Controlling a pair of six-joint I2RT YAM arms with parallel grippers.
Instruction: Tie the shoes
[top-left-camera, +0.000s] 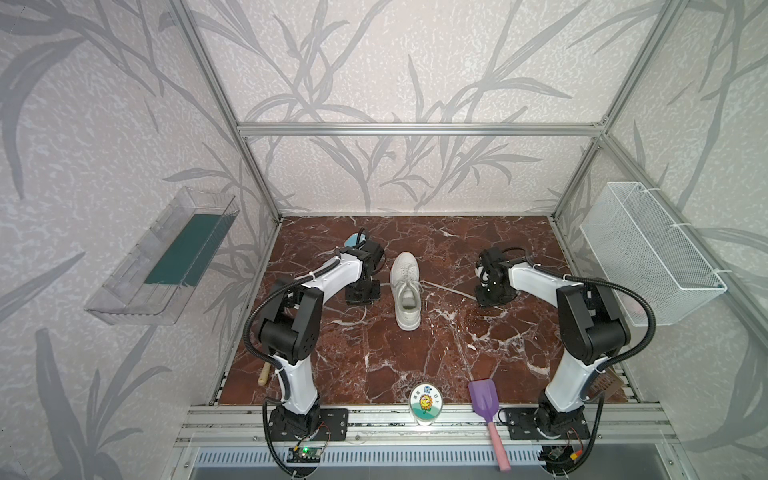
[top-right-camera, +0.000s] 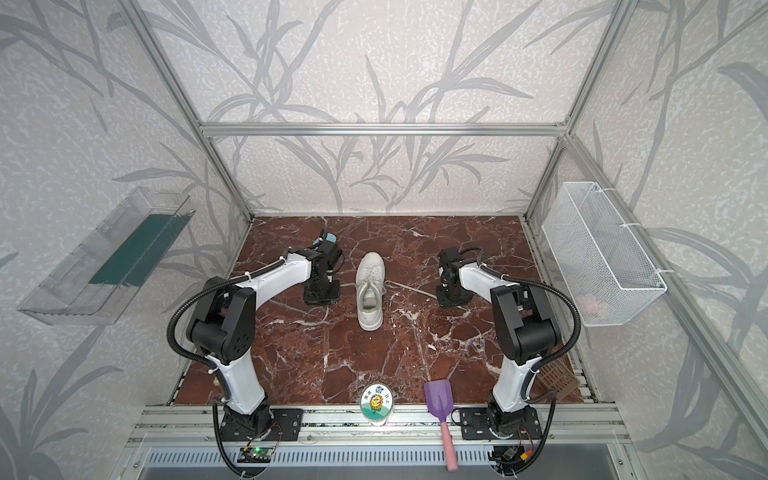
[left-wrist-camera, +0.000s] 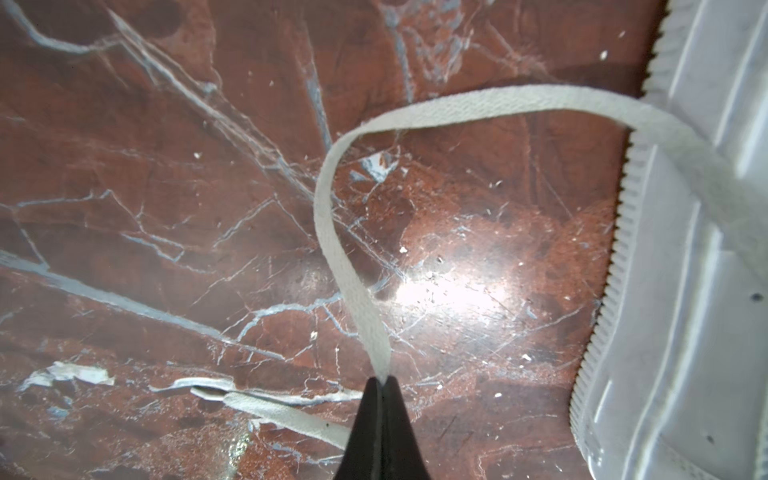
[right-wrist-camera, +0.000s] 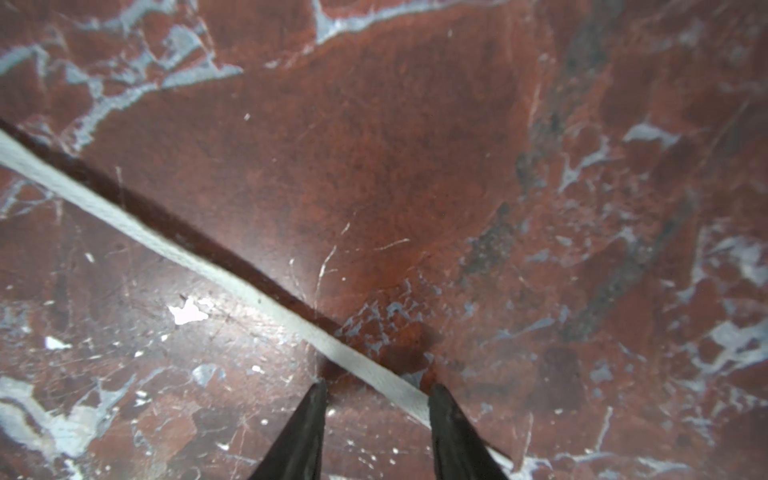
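The shoe, a white low-top sneaker (top-left-camera: 406, 291) (top-right-camera: 370, 291), lies mid-table with its toe toward the back wall. My left gripper (top-left-camera: 363, 296) (left-wrist-camera: 381, 379) is down at the shoe's left side. It is shut on a flat white lace (left-wrist-camera: 332, 232) that arcs up from the pinch to the shoe's ribbed sole (left-wrist-camera: 623, 249). The lace's loose tail (left-wrist-camera: 274, 413) lies on the marble beside the fingers. My right gripper (top-left-camera: 494, 297) (right-wrist-camera: 378, 388) stands open, low over the table to the right of the shoe. The other lace (right-wrist-camera: 208, 266) (top-left-camera: 446, 287) lies flat and runs between its fingertips (right-wrist-camera: 438, 395).
A purple scoop with a pink handle (top-left-camera: 484, 401) and a round sunflower tin (top-left-camera: 426, 403) sit at the front edge. A wire basket (top-left-camera: 648, 253) hangs on the right wall and a clear tray (top-left-camera: 166, 257) on the left. A blue object (top-left-camera: 355, 239) lies behind the left arm.
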